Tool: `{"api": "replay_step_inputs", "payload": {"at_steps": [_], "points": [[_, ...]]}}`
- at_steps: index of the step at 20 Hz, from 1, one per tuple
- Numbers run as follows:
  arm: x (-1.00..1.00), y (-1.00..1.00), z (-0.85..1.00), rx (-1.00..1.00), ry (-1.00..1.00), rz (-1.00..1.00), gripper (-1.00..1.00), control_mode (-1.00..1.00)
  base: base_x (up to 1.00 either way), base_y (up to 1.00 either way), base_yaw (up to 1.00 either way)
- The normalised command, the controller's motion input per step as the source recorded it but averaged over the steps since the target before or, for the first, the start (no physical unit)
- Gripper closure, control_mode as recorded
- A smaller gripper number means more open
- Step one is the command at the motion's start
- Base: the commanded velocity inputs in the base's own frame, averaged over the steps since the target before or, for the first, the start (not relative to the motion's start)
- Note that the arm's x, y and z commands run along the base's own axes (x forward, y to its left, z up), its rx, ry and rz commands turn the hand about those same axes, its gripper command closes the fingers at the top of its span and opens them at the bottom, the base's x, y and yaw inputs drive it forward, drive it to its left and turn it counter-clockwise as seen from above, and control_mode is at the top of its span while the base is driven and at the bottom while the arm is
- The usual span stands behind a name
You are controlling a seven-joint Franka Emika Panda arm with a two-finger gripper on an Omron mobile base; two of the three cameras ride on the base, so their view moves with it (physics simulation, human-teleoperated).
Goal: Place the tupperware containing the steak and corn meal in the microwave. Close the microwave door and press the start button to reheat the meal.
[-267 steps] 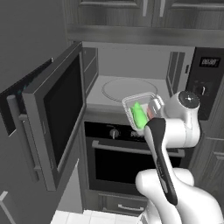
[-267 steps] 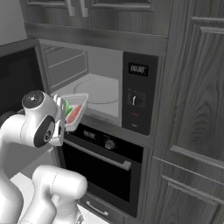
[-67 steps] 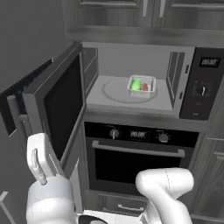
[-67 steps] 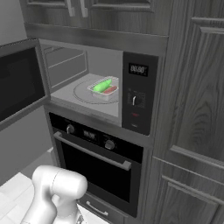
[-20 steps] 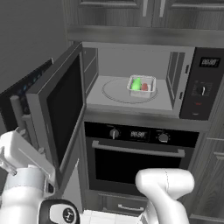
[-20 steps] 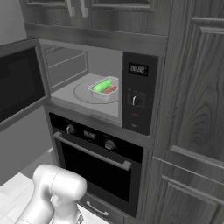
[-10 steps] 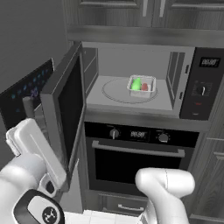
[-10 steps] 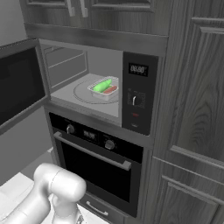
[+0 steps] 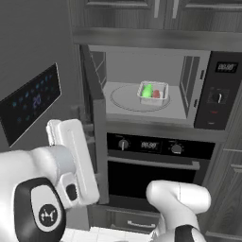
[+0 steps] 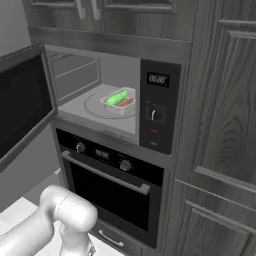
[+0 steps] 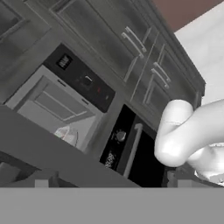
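In the left base view, the microwave sits in the upper centre of the frame with its pale cavity exposed. The tupperware rests on the round turntable toward the right of the cavity, and the steak and corn meal shows through its clear walls as a green lump beside a red one. The black control panel with display and knob stands at the right edge of the cavity. The microwave door is seen nearly edge-on, left of centre, swung out from the cavity. Below the cavity is the oven with two knobs and a long horizontal handle. The arm's white links fill the lower left, close to the door's edge.

In the right base view, the tupperware lies on the turntable in the upper centre, just left of the control panel. The door's dark glass pane fills the left edge of the frame, angled away from the cavity. The oven is below.

In the hand view, the tilted scene shows the door's grey frame crossing the lower left as a wide band, close to the camera. The gripper has its jaws spread wide with nothing between them; the two finger tips rise at the bottom on either side. Beyond, the cavity and a pale edge of the tupperware are visible.
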Motion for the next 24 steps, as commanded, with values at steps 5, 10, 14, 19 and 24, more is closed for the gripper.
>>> {"api": "replay_step_inputs", "payload": {"at_steps": [5, 10, 14, 19, 24], "points": [[0.01, -0.90, 0.02, 0.00, 0.34, -0.33, -1.00, -1.00, 0.00, 0.00, 0.00], [0.29, -0.93, 0.00, 0.01, 0.17, -0.26, -1.00, -1.00, 0.00, 0.00, 0.00], [0.59, -0.96, 0.00, 0.06, 0.07, -0.16, -1.00, -1.00, 0.00, 0.00, 0.00], [0.73, -0.94, 0.00, 0.08, 0.03, -0.09, -1.00, -1.00, 0.00, 0.00, 0.00], [0.93, -0.73, 0.00, 0.03, 0.08, -0.08, -1.00, -1.00, 0.00, 0.00, 0.00]]}}
